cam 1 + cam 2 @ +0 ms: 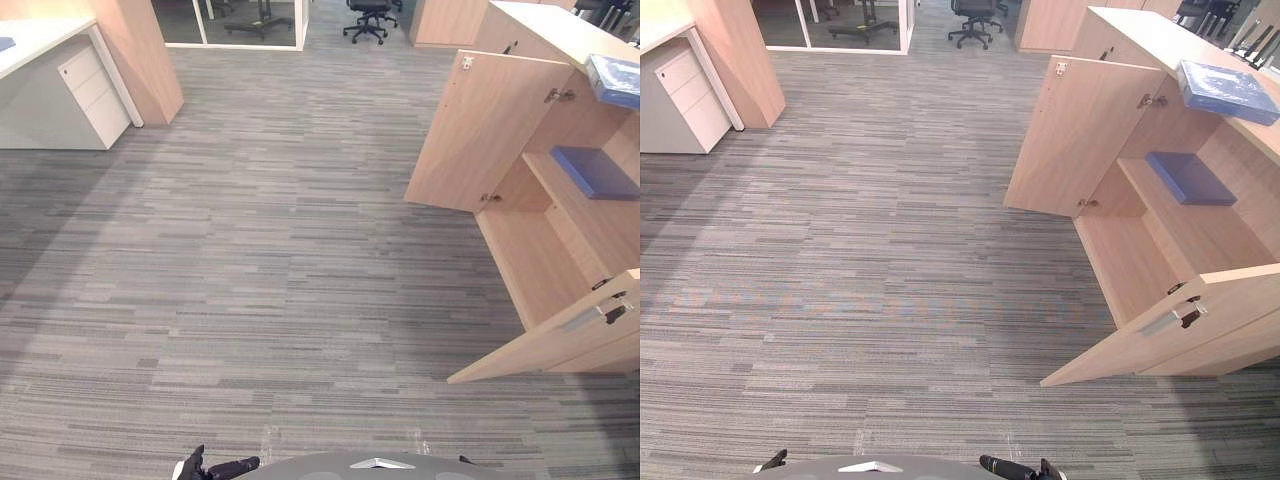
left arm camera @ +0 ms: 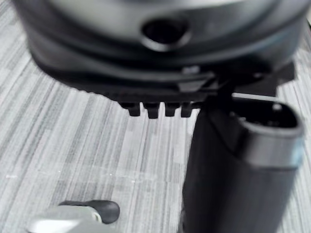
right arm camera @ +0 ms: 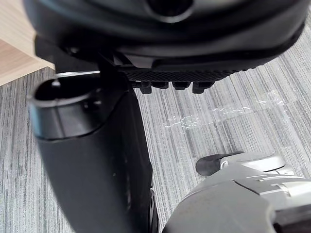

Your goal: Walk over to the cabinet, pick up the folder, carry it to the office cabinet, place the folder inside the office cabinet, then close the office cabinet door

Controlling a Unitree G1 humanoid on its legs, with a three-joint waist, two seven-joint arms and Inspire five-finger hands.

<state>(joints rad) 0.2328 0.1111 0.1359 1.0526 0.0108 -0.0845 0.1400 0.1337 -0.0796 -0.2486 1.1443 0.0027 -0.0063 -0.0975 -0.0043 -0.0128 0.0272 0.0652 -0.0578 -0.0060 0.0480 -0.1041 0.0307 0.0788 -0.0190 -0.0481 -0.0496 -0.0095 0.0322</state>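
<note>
A blue folder (image 1: 1228, 90) lies on top of the wooden office cabinet (image 1: 1160, 255) at the right. A second blue folder (image 1: 1190, 177) rests on the shelf inside it. Both cabinet doors stand open, the far door (image 1: 1070, 135) and the near door (image 1: 1185, 325), which swings out over the carpet. My left hand (image 1: 220, 467) and right hand (image 1: 1010, 466) hang low at my sides, far from the cabinet. In the wrist views the left hand (image 2: 160, 63) and the right hand (image 3: 184, 29) are relaxed over the carpet and hold nothing.
Grey striped carpet stretches ahead. A white desk with a drawer unit (image 1: 85, 95) stands at the far left beside a wooden column (image 1: 140, 50). An office chair (image 1: 368, 20) and a glass partition (image 1: 250, 25) are at the back.
</note>
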